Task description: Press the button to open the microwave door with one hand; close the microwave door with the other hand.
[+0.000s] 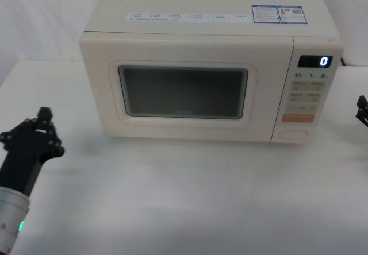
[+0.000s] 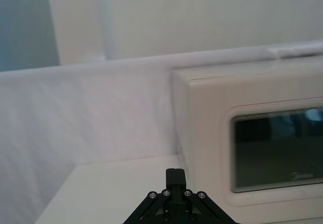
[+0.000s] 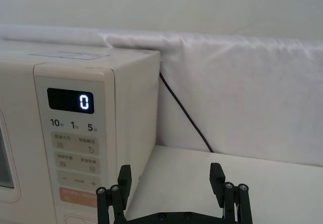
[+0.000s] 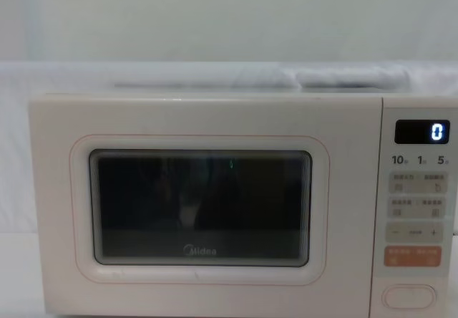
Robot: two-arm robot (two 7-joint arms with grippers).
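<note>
White surface (image 1: 190, 197) carries a cream microwave w/ the microwave door (image 1: 184, 88) flush shut at the front. Control panel (image 1: 309, 94) sits at the door's right, display reading 0. Left gripper (image 1: 45, 117) hovers near the surface, front-left of the door, well apart from it, fingers closed together. Right gripper (image 3: 171, 176) is cut off at head view's right edge; wrist view shows it released, beside the panel. The button (image 4: 408, 296) sits lowest on the panel, untouched.

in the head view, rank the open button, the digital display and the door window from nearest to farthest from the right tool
1. The digital display, top of the control panel, nearest the right tool at the right edge.
2. The button, bottom of the panel.
3. The door window, left of the panel, farthest.
</note>
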